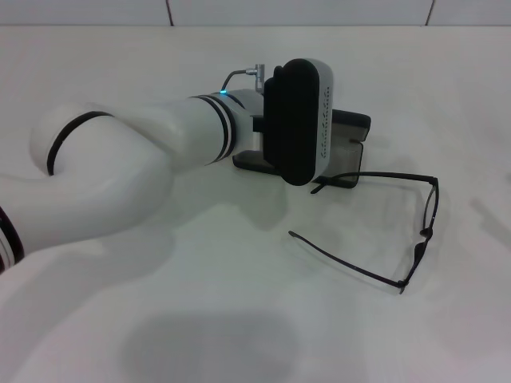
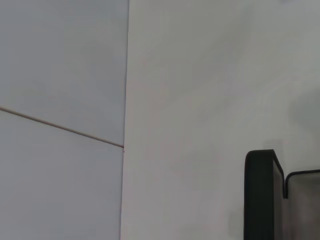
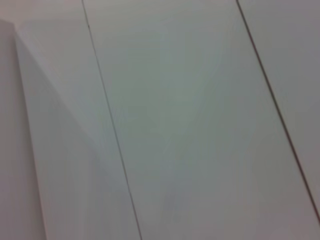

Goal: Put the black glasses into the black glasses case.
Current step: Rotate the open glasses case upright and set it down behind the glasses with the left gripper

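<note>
**Q:** What do you have on the left of the head view?

**Me:** My left arm (image 1: 120, 171) comes in from the near left and reaches across toward the middle of the white surface (image 1: 239, 319). Its wrist ends in a black and white housing, which I take to be the left gripper (image 1: 297, 121). It sits in front of the case (image 1: 351, 152) and covers most of it. I can't see the jaws in any view; they are part open, but I cannot tell whether they have hold of anything.

**Q:** And the case?

**Me:** It lies just past the wrist, around the centre and toward the far side. Only its right end and a bit of its left end show beyond the housing: a dark outer edge with greyish lining inside, so it looks open. In the left wrist view a black corner of the case (image 2: 260, 195) shows against the pale surface, with a thin dark line beside it that I can't identify.

**Q:** Where are the glasses?

**Me:** The glasses (image 1: 423, 231) lie on the surface to the right of the case and nearer to me, outside it. The temples are unfolded and point left. The far temple's tip reaches the case's near right corner; I can't tell if it touches.

**Q:** The right arm?

**Me:** It isn't in the head view. Its wrist camera shows only pale panels (image 3: 190, 115) with thin seams.
</note>
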